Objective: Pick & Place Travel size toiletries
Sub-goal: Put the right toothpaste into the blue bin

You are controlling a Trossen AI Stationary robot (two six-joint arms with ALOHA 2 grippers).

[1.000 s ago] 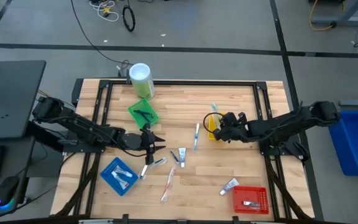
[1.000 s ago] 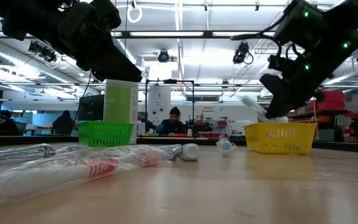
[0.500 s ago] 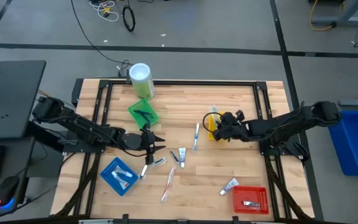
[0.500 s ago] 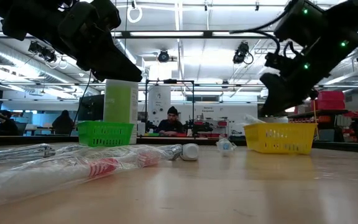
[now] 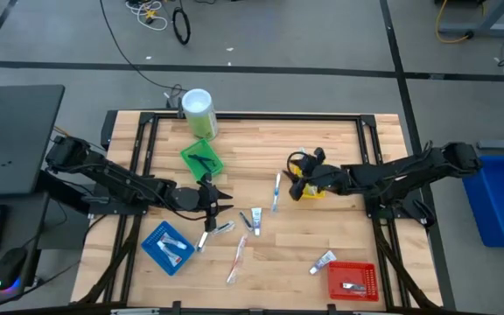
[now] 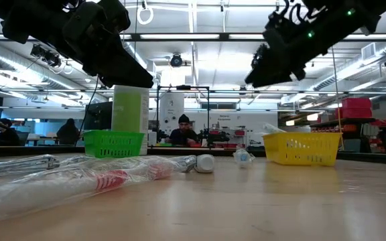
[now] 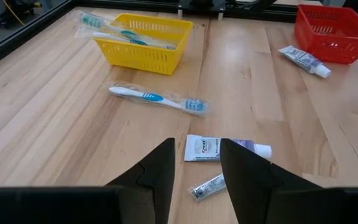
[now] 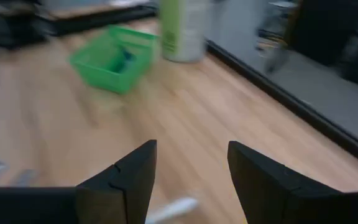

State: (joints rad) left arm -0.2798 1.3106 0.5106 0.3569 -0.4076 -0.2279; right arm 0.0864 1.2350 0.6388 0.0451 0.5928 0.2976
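Right hand (image 5: pixel 294 166) sits at centre-right of the high view, over the left edge of the yellow tray (image 5: pixel 309 190). Fingers about half open, nothing between them. In the low view it hangs high, well clear of the tray (image 6: pixel 302 148) at mid-right. Two toothbrushes (image 7: pixel 114 32) lie across the tray's rim at upper left of the left wrist view, ends sticking out past the wall.

Left hand (image 5: pixel 220 204) hovers at centre-left of the high view, fingers part open and holding nothing. Just below and right of it on the table (image 5: pixel 322 140): a small white tube (image 7: pixel 225 149) and a silvery tube (image 7: pixel 206 186), both close in front of the fingers in the left wrist view. A wrapped toothbrush (image 7: pixel 157 99) lies loose between those and the yellow tray.

Other loose items in the high view: pink toothbrush (image 5: pixel 237 257) at lower centre, and a tube (image 5: pixel 323 260) beside the red tray (image 5: pixel 353 281) at lower right. Blue tray (image 5: pixel 168 248) at lower left holds a couple of items; green tray (image 5: pixel 202 161) at upper centre holds dark pieces.

Risks, as judged:
- Overhanging brushes could be knocked out if the right hand sweeps low past the tray rim.
- The two tubes lie close together; a grab could nudge or pinch both.
- Wrapped items look slippery and could slide out of a shallow grip.
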